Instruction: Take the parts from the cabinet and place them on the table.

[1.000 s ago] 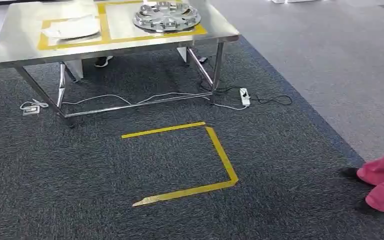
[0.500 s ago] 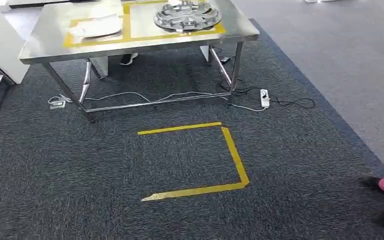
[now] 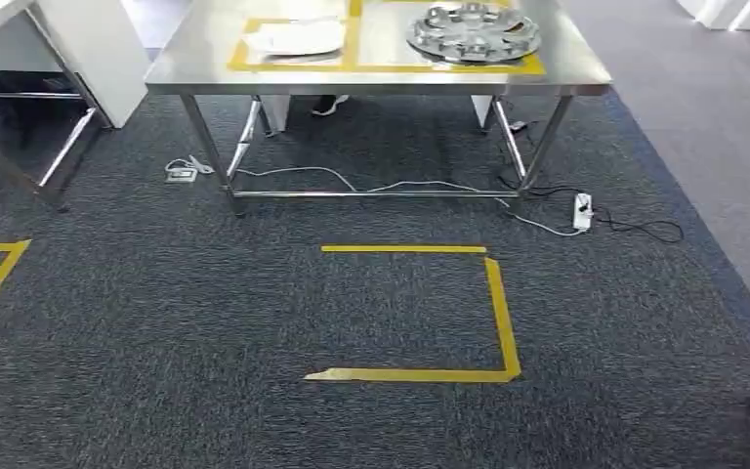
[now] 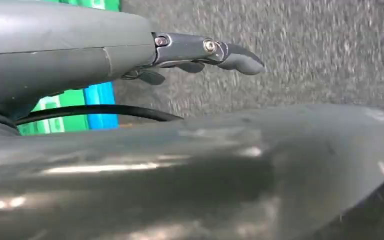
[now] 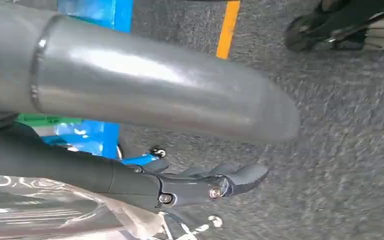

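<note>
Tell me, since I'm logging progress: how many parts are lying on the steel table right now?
2. A silver wheel cover lies in the right yellow-taped box of the table, and a white part in the left box. The table's far edge is cut off, so more may be hidden.

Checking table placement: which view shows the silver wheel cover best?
Head view: the wheel cover lies whole on the steel table, inside the right yellow-taped box. Both wrist views look at carpet beside the robot's own hands, not the table.
</note>
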Robot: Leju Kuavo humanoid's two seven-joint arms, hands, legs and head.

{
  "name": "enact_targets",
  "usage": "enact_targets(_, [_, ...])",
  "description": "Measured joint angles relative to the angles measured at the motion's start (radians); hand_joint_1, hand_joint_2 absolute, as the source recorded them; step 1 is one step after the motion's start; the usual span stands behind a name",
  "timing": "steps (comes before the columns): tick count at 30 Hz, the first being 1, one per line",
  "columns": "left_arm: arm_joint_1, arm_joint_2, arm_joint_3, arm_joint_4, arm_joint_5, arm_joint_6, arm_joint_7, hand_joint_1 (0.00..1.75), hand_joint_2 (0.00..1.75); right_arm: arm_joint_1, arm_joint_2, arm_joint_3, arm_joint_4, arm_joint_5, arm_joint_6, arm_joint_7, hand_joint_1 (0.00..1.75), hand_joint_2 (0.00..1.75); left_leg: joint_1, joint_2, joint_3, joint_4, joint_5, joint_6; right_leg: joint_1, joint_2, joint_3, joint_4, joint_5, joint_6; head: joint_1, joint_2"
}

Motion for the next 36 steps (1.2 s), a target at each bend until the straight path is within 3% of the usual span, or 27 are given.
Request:
enact_targets(1, [0.0,0.0,0.0,0.0,0.0,-0.003,0.0,0.0,0.0,0.002,0.0,0.0,0.0,0.0,0.002,0.0,0.0,0.0,0.0,-0.012,-0.002,0.001,0.001,0.001,0.0,0.003,-0.038,0.073,-0.024,0.001,0.001,0.0])
enact_targets(2, [0.002,0.0,0.0,0.0,0.0,-0.003,0.0,0.0,0.0,0.004,0.0,0.0,0.0,0.0,0.003,0.0,0.0,0.0,0.0,-0.026,-0.003,0.001,0.003,0.0,0.0,0.004,-0.054,0.1,-0.02,0.001,0.001,0.0])
enact_targets(3, [0.003,0.0,0.001,0.0,0.0,-0.003,0.001,0.0,0.0,0.006,0.0,0.0,0.0,0.0,0.003,0.0,0.0,0.0,0.0,-0.04,-0.002,0.001,0.004,-0.002,-0.001,0.004,-0.045,0.076,0.009,0.001,0.0,0.0])
enact_targets(5, [0.002,0.0,0.002,0.0,0.0,-0.003,0.001,0.0,0.0,0.006,0.0,0.0,0.0,0.002,0.004,0.0,0.0,0.0,0.001,-0.071,-0.002,0.003,0.006,-0.006,-0.007,0.019,0.027,-0.087,0.108,0.001,0.0,0.0])
enact_targets(6, [0.0,-0.001,0.002,0.0,0.0,-0.005,0.001,0.0,0.0,0.005,0.0,0.0,0.0,0.002,0.006,-0.002,0.0,0.0,0.001,-0.083,-0.003,0.006,0.007,-0.009,-0.013,0.057,0.068,-0.175,0.148,0.002,0.002,0.0])
enact_targets(7, [-0.002,-0.001,0.002,0.0,0.0,-0.006,0.001,0.0,0.0,0.006,0.0,0.0,0.002,0.002,0.009,-0.002,0.0,0.0,-0.004,-0.093,-0.009,0.013,0.007,-0.016,-0.017,0.119,0.082,-0.212,0.132,0.002,0.0,0.0])
enact_targets(9, [-0.002,-0.001,0.002,0.0,-0.002,-0.009,-0.002,0.0,0.0,0.007,0.0,0.0,0.003,0.002,0.016,-0.003,0.0,0.0,0.0,-0.115,-0.021,0.018,0.01,-0.029,-0.014,0.098,0.084,-0.218,0.131,-0.005,0.0,0.0])
enact_targets(11, [0.001,0.0,0.002,0.0,-0.003,-0.015,-0.007,0.0,0.0,0.006,0.0,0.0,0.003,0.004,0.018,0.0,0.0,0.0,0.005,-0.143,-0.029,0.016,0.019,-0.044,-0.013,0.072,0.094,-0.221,0.139,-0.021,0.0,0.0])
enact_targets(12, [0.001,0.0,0.002,0.0,-0.003,-0.02,-0.01,0.0,0.0,0.005,0.0,0.001,0.003,0.006,0.022,0.0,0.0,0.0,0.005,-0.134,-0.032,0.026,0.013,-0.046,-0.019,0.051,0.096,-0.227,0.145,-0.029,0.0,0.0])
enact_targets(13, [0.0,-0.002,0.002,0.0,-0.007,-0.025,-0.011,0.0,0.0,0.006,-0.002,0.001,0.003,0.01,0.025,0.001,0.0,0.0,-0.001,-0.071,-0.047,0.06,-0.017,-0.052,-0.017,0.04,0.097,-0.229,0.145,-0.032,-0.011,0.0])
enact_targets(14, [-0.001,-0.002,0.002,0.0,-0.011,-0.031,-0.011,0.0,0.0,0.007,-0.002,0.001,0.003,0.013,0.027,0.001,0.0,0.0,0.001,-0.039,-0.074,0.12,-0.055,-0.057,-0.015,0.024,0.097,-0.229,0.144,-0.034,-0.018,0.0])
enact_targets(16, [-0.002,-0.003,0.002,0.0,-0.021,-0.04,-0.009,0.0,0.0,0.014,-0.005,0.001,0.003,0.019,0.03,0.003,0.0,0.0,0.006,-0.007,-0.147,0.285,-0.129,-0.065,-0.012,-0.016,0.097,-0.228,0.141,-0.038,-0.017,0.0])
enact_targets(17, [-0.002,-0.003,0.001,0.0,-0.024,-0.04,-0.006,0.0,0.0,0.015,-0.006,0.001,0.003,0.021,0.03,0.006,0.0,0.0,0.009,-0.003,-0.165,0.328,-0.138,-0.067,-0.011,-0.033,0.097,-0.228,0.14,-0.038,-0.017,0.0])
enact_targets(18, [0.0,-0.003,0.001,0.0,-0.029,-0.042,-0.001,0.0,0.0,0.016,-0.008,0.002,0.003,0.028,0.03,0.008,0.0,0.0,0.012,-0.001,-0.157,0.318,-0.12,-0.068,-0.011,-0.048,0.098,-0.228,0.139,-0.037,-0.017,0.0])
enact_targets(20, [0.0,-0.002,0.0,0.0,-0.031,-0.043,0.0,0.0,0.0,0.013,-0.008,0.004,0.003,0.037,0.029,0.01,0.0,0.0,0.013,0.011,-0.081,0.177,-0.043,-0.064,-0.01,-0.074,0.102,-0.228,0.135,-0.036,-0.017,0.0])
enact_targets(21, [0.0,-0.001,-0.002,0.0,-0.033,-0.044,0.0,0.0,0.0,0.012,-0.008,0.008,0.003,0.04,0.029,0.012,0.0,0.0,0.01,0.045,-0.025,0.073,-0.001,-0.057,-0.01,-0.085,0.108,-0.228,0.132,-0.032,-0.018,0.0])
enact_targets(22, [-0.001,-0.001,-0.003,0.0,-0.034,-0.045,0.0,0.0,0.0,0.012,-0.008,0.012,0.003,0.042,0.029,0.012,0.0,0.0,0.0,0.094,0.001,0.026,-0.016,-0.052,-0.007,-0.094,0.109,-0.228,0.129,-0.028,-0.017,0.0])
enact_targets(24, [-0.004,-0.001,-0.003,0.0,-0.035,-0.05,0.0,0.0,0.0,0.012,-0.008,0.02,0.003,0.048,0.029,0.019,0.0,0.0,-0.003,0.077,-0.001,0.019,-0.018,-0.041,-0.002,-0.115,0.104,-0.228,0.12,-0.014,-0.013,0.0])
enact_targets(26, [0.001,0.0,-0.003,0.0,-0.035,-0.055,0.0,0.0,0.0,0.004,-0.008,0.024,0.003,0.055,0.029,0.021,0.0,0.0,-0.005,0.053,-0.004,0.018,-0.02,-0.032,-0.002,-0.139,0.129,-0.233,0.119,-0.004,-0.015,0.0])
enact_targets(27, [0.0,-0.001,-0.003,0.0,-0.035,-0.055,0.0,0.0,0.0,0.003,-0.008,0.027,0.003,0.059,0.029,0.021,0.0,0.0,0.005,0.039,0.003,0.006,-0.01,-0.022,-0.005,-0.138,0.121,-0.231,0.111,0.003,-0.018,0.0])
enact_targets(28, [0.0,-0.001,-0.003,0.0,-0.035,-0.055,0.0,0.0,0.0,0.002,-0.008,0.028,0.003,0.061,0.03,0.021,0.0,0.0,0.005,0.032,0.004,0.005,-0.007,-0.018,-0.007,-0.073,0.113,-0.207,0.091,0.009,-0.008,0.0])
enact_targets(29, [-0.003,-0.002,-0.003,0.0,-0.035,-0.056,0.0,0.0,0.0,0.003,-0.008,0.028,0.003,0.063,0.03,0.021,0.0,0.0,0.006,0.02,0.0,0.005,-0.004,-0.012,-0.008,-0.028,0.083,-0.142,0.053,0.01,-0.005,0.0])
enact_targets(30, [-0.005,-0.002,-0.003,0.0,-0.035,-0.057,0.0,0.0,0.0,0.003,-0.008,0.029,0.003,0.064,0.032,0.021,0.0,0.0,0.006,0.007,-0.003,0.005,-0.003,-0.009,-0.008,-0.006,0.037,-0.052,0.014,0.01,-0.002,0.0])
enact_targets(32, [-0.004,-0.001,-0.003,0.0,-0.035,-0.058,0.0,0.0,0.0,0.004,-0.008,0.032,0.005,0.066,0.034,0.023,0.0,0.0,0.004,-0.019,-0.005,0.006,-0.003,-0.009,-0.007,0.005,-0.042,0.089,-0.026,0.012,-0.003,0.0])
enact_targets(33, [-0.003,-0.001,-0.003,0.0,-0.034,-0.058,0.0,0.0,0.0,0.007,-0.008,0.035,0.005,0.066,0.035,0.024,0.0,0.0,0.004,-0.035,-0.004,0.006,-0.003,-0.009,-0.008,0.005,-0.058,0.101,-0.008,0.011,-0.003,0.0])
enact_targets(34, [-0.002,-0.001,-0.003,0.0,-0.034,-0.058,0.0,0.0,0.0,0.009,-0.008,0.037,0.006,0.068,0.035,0.024,0.0,0.0,0.004,-0.05,-0.002,0.006,-0.003,-0.009,-0.008,0.006,-0.049,0.063,0.031,0.011,-0.003,0.0])
enact_targets(36, [-0.003,-0.001,-0.003,0.0,-0.034,-0.058,0.0,0.0,0.0,0.008,-0.008,0.043,0.006,0.069,0.028,0.027,0.0,0.0,0.005,-0.081,0.001,0.009,-0.003,-0.013,-0.011,0.025,0.021,-0.117,0.14,0.008,-0.002,0.0])
